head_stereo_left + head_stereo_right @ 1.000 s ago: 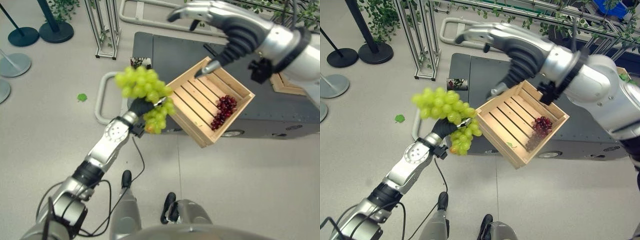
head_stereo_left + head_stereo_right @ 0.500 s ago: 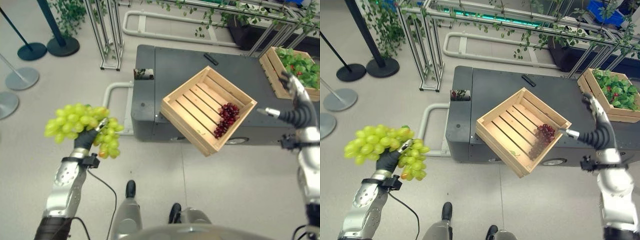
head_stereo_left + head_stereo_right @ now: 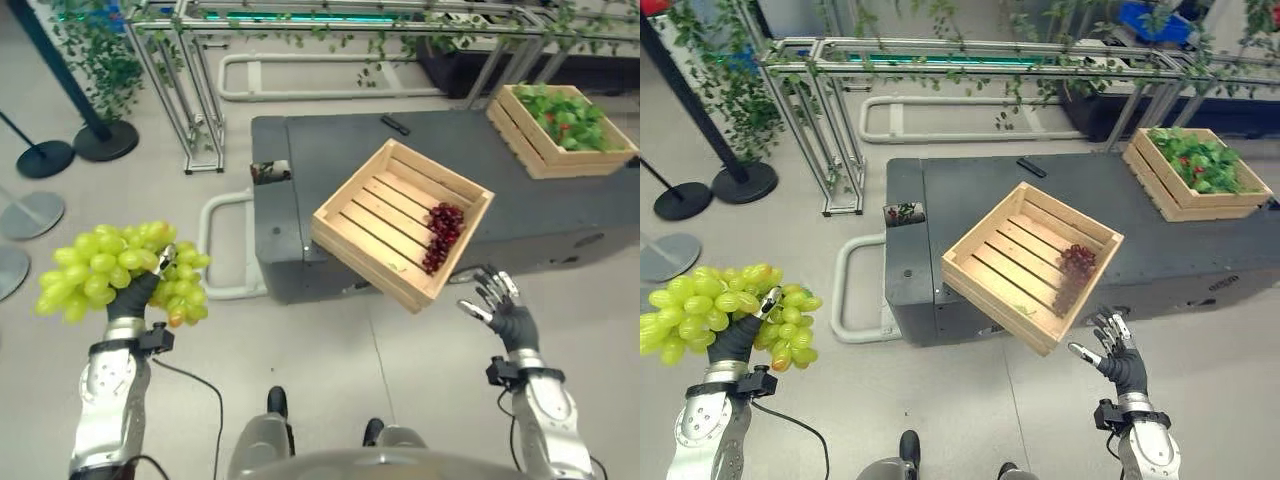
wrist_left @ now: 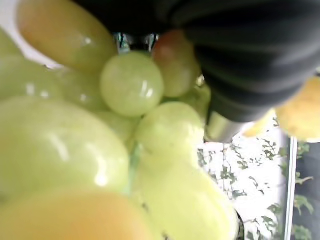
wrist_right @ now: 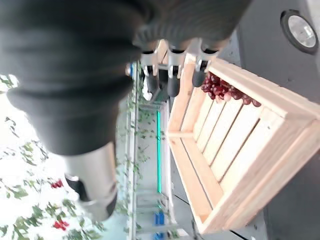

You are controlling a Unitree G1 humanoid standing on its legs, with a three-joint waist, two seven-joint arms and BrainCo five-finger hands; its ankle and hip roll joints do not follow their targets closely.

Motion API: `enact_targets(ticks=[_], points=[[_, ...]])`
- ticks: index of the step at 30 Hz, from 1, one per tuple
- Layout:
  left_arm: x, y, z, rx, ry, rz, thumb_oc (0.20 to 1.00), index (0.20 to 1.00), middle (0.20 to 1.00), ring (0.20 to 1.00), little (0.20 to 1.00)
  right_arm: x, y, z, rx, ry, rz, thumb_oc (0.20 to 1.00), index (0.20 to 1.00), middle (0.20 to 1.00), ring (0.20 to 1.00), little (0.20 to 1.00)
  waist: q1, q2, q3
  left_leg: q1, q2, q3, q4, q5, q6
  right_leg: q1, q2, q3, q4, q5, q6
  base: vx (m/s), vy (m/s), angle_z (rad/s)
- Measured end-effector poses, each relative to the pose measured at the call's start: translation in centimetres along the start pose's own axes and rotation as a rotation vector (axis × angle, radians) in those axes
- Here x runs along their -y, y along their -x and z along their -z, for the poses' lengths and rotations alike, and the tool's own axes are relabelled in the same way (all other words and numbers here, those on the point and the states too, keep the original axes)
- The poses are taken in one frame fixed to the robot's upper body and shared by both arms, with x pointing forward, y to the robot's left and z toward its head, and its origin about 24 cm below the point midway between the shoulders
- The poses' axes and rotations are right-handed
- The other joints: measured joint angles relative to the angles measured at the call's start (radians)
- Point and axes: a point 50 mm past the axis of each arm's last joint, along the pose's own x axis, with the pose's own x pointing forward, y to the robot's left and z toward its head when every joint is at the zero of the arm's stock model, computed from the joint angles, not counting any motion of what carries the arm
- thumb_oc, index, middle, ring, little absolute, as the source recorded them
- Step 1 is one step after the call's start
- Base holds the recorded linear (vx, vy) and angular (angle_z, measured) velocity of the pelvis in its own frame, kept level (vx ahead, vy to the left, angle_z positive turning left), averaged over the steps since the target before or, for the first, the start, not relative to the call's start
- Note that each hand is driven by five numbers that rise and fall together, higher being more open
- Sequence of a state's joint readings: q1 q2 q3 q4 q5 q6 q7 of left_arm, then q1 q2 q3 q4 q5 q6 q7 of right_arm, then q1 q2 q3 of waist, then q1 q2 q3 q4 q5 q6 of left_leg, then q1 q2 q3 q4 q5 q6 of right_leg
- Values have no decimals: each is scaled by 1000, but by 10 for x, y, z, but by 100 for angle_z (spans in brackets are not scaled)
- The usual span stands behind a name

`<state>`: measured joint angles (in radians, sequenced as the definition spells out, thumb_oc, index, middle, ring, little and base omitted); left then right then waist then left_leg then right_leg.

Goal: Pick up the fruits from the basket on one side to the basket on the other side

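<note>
My left hand (image 3: 130, 297) is shut on a large bunch of green grapes (image 3: 110, 268), held over the floor to the left of the dark cart (image 3: 560, 205). Up close, the green grapes (image 4: 125, 150) press against the hand's dark cover (image 4: 250, 55). A light wooden crate (image 3: 372, 222) rests tilted on the cart's front edge, with a bunch of red grapes (image 3: 441, 233) in its right corner. My right hand (image 3: 508, 318) is open with spread fingers, low in front of the cart and to the right of the crate (image 5: 235, 165). It holds nothing.
A second wooden crate (image 3: 520, 130) with leaves and red fruit sits at the cart's far right. A small black object (image 3: 395, 124) lies on the cart top. A white tube handle (image 3: 215, 250) juts from the cart's left end. Metal racks with vines (image 3: 190, 90) and stanchion bases (image 3: 40, 158) stand behind and left.
The camera has shifted. My left hand swung the green grapes from beside the crate out to the left. My right hand came down from above the crate to low front right.
</note>
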<state>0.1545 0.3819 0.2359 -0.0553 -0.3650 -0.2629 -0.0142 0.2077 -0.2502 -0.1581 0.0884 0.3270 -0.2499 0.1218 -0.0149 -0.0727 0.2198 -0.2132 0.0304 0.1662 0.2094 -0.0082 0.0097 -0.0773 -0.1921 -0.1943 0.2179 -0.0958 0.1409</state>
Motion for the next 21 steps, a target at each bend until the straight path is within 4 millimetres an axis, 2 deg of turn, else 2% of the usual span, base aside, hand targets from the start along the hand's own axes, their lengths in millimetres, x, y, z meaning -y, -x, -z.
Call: enact_targets(ticks=[1,2,3,4,5,6,7,8,9,10,11,12,13,14,15,16,17,19,20,21], points=[[2,-2,-1,6,4,5,200,200,200,200,200,-1,0,0,-3,2,-5,1000,1000,1000,1000,1000,2,8,5,-4,5,-1,0,2,6,0,3,-1,-1,3,1,-159,-21,7],[5,-3,-1,14,15,3,200,200,200,200,200,-4,-2,1,-8,4,-24,1000,1000,1000,1000,1000,8,30,14,-9,40,6,-4,17,13,-30,21,-6,158,-67,-10,-67,-79,12],[6,-3,-3,25,17,3,200,200,200,200,200,-6,-2,1,-7,5,-32,1000,1000,1000,1000,1000,9,30,12,-9,45,8,-10,17,3,-22,41,-11,186,-80,-17,-88,-160,7],[5,-2,-2,24,19,-4,200,200,200,200,200,-5,-3,-1,0,14,-35,1000,1000,1000,1000,1000,32,27,12,-9,49,11,-11,32,-3,-27,68,10,296,-147,-10,-150,-281,9],[6,-2,-1,21,24,-9,200,200,200,200,200,-4,-3,-1,-1,22,-33,1000,1000,1000,1000,1000,33,26,12,-10,49,-9,-10,39,-8,-20,105,59,337,-166,-8,-109,-237,31],[6,0,1,13,28,-13,200,200,200,200,200,0,-2,-3,-1,39,-28,1000,1000,1000,1000,1000,35,20,7,-22,46,-22,-4,52,-17,26,146,109,281,-205,-43,-163,-232,35],[5,1,1,14,26,-20,200,200,200,200,200,1,-4,-4,4,49,-24,1000,1000,1000,1000,1000,46,16,5,-28,37,-23,-1,56,-21,37,144,134,248,-223,-55,-289,-316,31],[5,1,1,16,26,-25,200,200,200,200,200,3,-7,-9,27,59,-12,1000,1000,1000,1000,1000,64,6,0,-48,25,-37,-13,82,-30,70,149,155,167,-279,-120,-297,-317,19],[6,2,4,5,38,-39,200,200,200,200,200,6,-9,-9,24,68,-6,1000,1000,1000,1000,1000,61,19,8,-49,27,-52,-8,98,-32,75,163,152,153,-263,-134,-461,-494,32],[8,4,8,-7,51,-49,200,200,200,200,200,9,-10,-15,31,113,-19,1000,1000,1000,1000,1000,68,41,0,-67,55,-88,-20,130,-59,59,189,128,149,-259,-152,-257,-268,15],[6,8,10,-17,52,-59,200,200,200,200,200,10,-13,-19,49,123,-23,1000,1000,1000,1000,1000,86,48,-1,-67,74,-89,-38,148,-70,45,211,118,159,-257,-154,-361,-398,8],[5,13,13,-31,56,-78,200,200,200,200,200,13,-12,-24,69,136,-16,1000,1000,1000,1000,1000,116,66,2,-72,93,-117,-73,192,-93,46,259,98,141,-228,-185,-188,-238,16],[6,12,13,-30,58,-75,200,200,200,200,200,15,-10,-25,69,145,-11,1000,1000,1000,1000,1000,109,73,2,-71,103,-151,-102,215,-108,44,275,102,130,-221,-202,-391,-384,59],[5,18,18,-55,58,-83,200,200,200,200,200,18,-7,-23,59,150,0,1000,1000,1000,1000,1000,116,96,13,-69,121,-172,-136,222,-119,46,308,72,136,-226,-225,-283,-250,61],[5,21,20,-67,62,-90,200,200,200,200,200,18,-5,-22,51,158,-4,1000,1000,1000,1000,1000,128,99,15,-66,123,-179,-157,216,-117,48,322,65,150,-220,-238,-350,-216,92],[8,22,24,-78,84,-98,200,200,200,200,200,20,1,-23,42,191,-10,1000,1000,1000,1000,1000,111,96,17,-57,118,-192,-193,190,-121,74,313,35,104,-203,-256,-254,-109,139],[11,21,29,-99,97,-89,200,200,200,200,200,23,4,-22,38,202,5,1000,1000,1000,1000,1000,81,87,23,-77,108,-124,-197,93,-115,76,284,-36,82,-187,-267,-346,-174,180],[14,20,31,-109,99,-79,200,200,200,200,200,21,-2,-26,61,203,15,1000,1000,1000,1000,1000,74,81,32,-96,84,-34,-125,89,-113,74,240,-129,53,-167,-280,-367,-162,131],[17,20,33,-116,102,-66,200,200,200,200,200,17,-5,-27,73,197,11,1000,1000,1000,1000,1000,82,70,30,-96,67,20,-3,85,-121,95,198,-249,-9,-145,-277,-305,-99,78],[18,20,33,-116,105,-59,200,200,200,200,200,16,-5,-27,74,198,10,1000,1000,1000,1000,1000,81,58,29,-93,57,30,54,79,-128,113,185,-286,-52,-122,-273,-250,-70,118]])
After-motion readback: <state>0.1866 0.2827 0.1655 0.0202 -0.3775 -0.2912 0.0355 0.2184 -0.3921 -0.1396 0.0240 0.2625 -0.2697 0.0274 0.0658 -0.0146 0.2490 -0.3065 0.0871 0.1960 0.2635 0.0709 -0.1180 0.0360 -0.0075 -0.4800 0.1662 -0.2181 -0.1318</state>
